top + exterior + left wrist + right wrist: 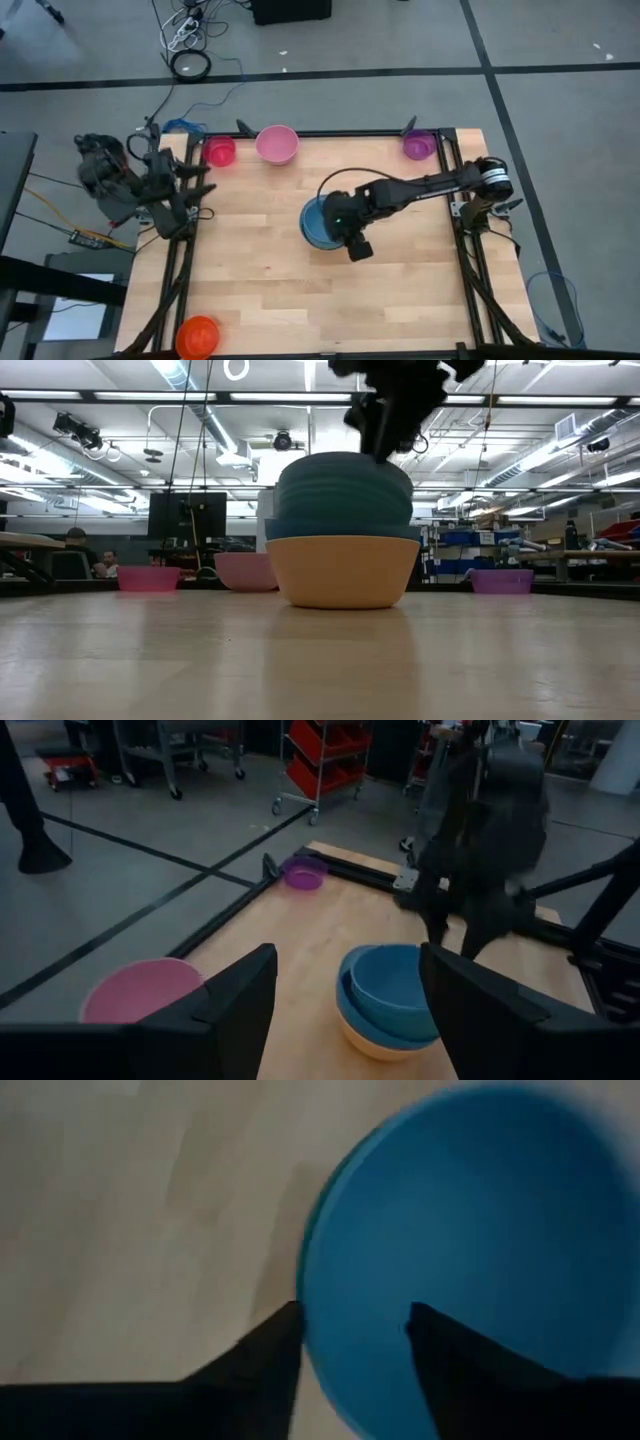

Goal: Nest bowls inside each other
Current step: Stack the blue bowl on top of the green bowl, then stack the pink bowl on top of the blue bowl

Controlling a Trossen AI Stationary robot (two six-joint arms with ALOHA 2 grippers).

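Observation:
At the table's middle stands a stack of bowls (318,222): a blue bowl (392,988) sits in a light blue one (345,1010), with a tan-looking bowl (342,570) lowest. My right gripper (350,1315) hangs open over the stack's near rim, slanting down. My left gripper (347,960) waits open at the table's left edge, pointing toward the stack. A magenta bowl (220,150), a pink bowl (277,143) and a purple bowl (419,145) stand along the far edge. An orange bowl (198,337) stands at the near left corner. My right gripper's fingers come from above, one finger (270,1350) outside the blue bowl's rim (312,1280) and one (450,1350) inside it. The bowl rests in the stack. Whether either finger touches the rim, I cannot tell.
Black frame rails (463,250) run along the table's left, right and far edges. Bare wood lies between the stack and the near edge. Shelves, carts and people show in the room beyond the table.

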